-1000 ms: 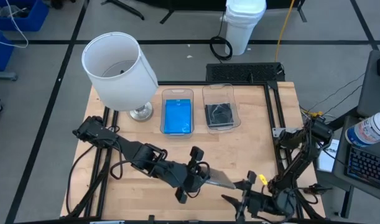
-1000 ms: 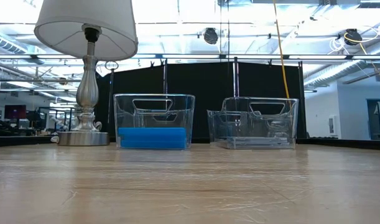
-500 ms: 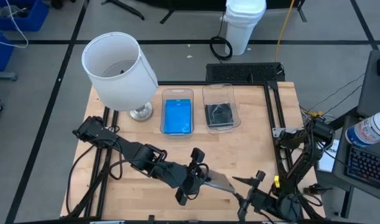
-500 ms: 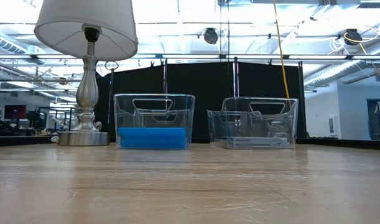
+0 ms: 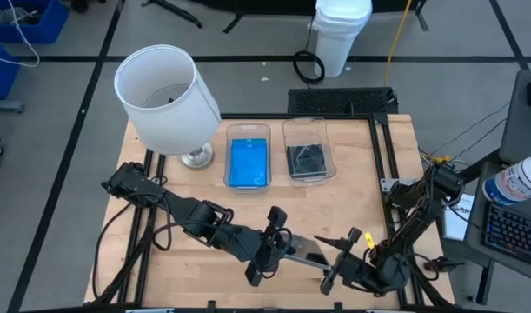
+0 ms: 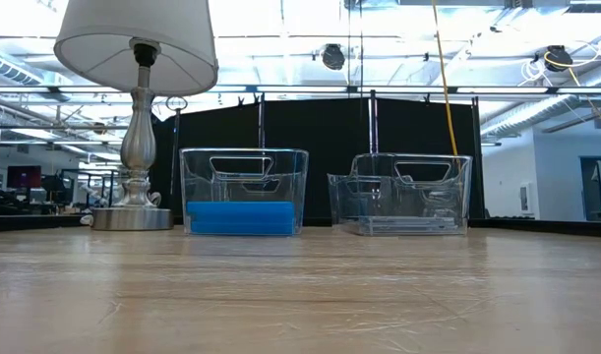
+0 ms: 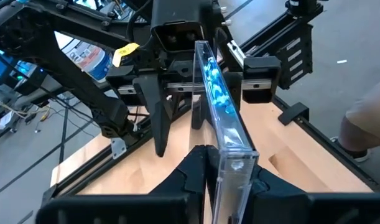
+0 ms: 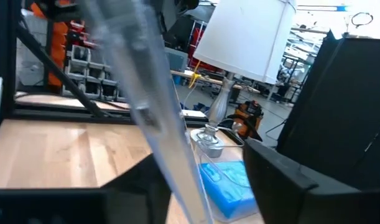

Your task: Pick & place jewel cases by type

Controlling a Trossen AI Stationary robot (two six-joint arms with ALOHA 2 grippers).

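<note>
My left gripper (image 5: 278, 250) (image 7: 230, 167) is over the table's near middle, shut on a clear jewel case (image 5: 307, 252) (image 7: 216, 93). My right gripper (image 5: 333, 259) (image 8: 196, 168) is open. It faces the left one, with one finger on each side of the case's free end; I see no touch. The far bins rest on their bottoms. The left one (image 5: 248, 162) (image 6: 244, 192) holds blue cases, the right one (image 5: 308, 158) (image 6: 408, 194) dark ones. The low view shows neither gripper. My left gripper pinches the clear case between its two fingers at the edge nearest the wrist (image 7: 230, 177). The fingers come slanting down from the table's left. The case stands out beyond them toward the right arm, turned on edge in the wrist view and off the table.
A lamp with a white shade (image 5: 165, 94) (image 6: 135, 44) stands on its metal base at the far left of the table. A black frame rail (image 5: 388, 187) runs along the right edge. Bare wood (image 5: 204, 196) lies between the arms and the bins.
My right gripper has come from the near right edge toward the left gripper and turned, so its open fingers now stand on either side of the case's free end. My left gripper and the case have kept still.
</note>
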